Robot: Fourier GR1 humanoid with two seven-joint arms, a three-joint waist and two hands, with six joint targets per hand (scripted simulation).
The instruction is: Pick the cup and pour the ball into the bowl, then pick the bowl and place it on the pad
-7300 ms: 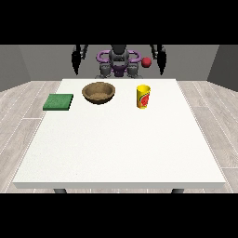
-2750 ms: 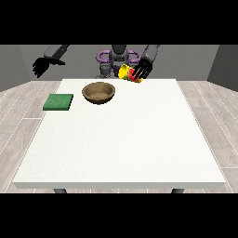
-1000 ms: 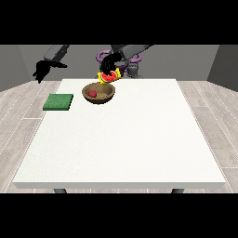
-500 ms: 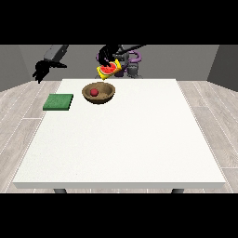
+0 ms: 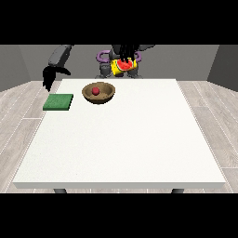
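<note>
- Front view: the hand at the view's right (image 5: 124, 52) is curled round the yellow cup (image 5: 123, 66), held up behind the table (image 5: 125, 139).
- The red ball (image 5: 95, 90) sits in the wooden bowl (image 5: 98, 93), beside the green pad (image 5: 58, 102).
- The hand at the view's left (image 5: 48, 76) hangs above the pad; I cannot tell how its fingers lie.

The robot has a dark grey body with purple rings (image 5: 103, 56) near its hips. Its arms are grey, one (image 5: 59, 56) at about ten o'clock. Both hands are black, with thin black fingers (image 5: 48, 80).
</note>
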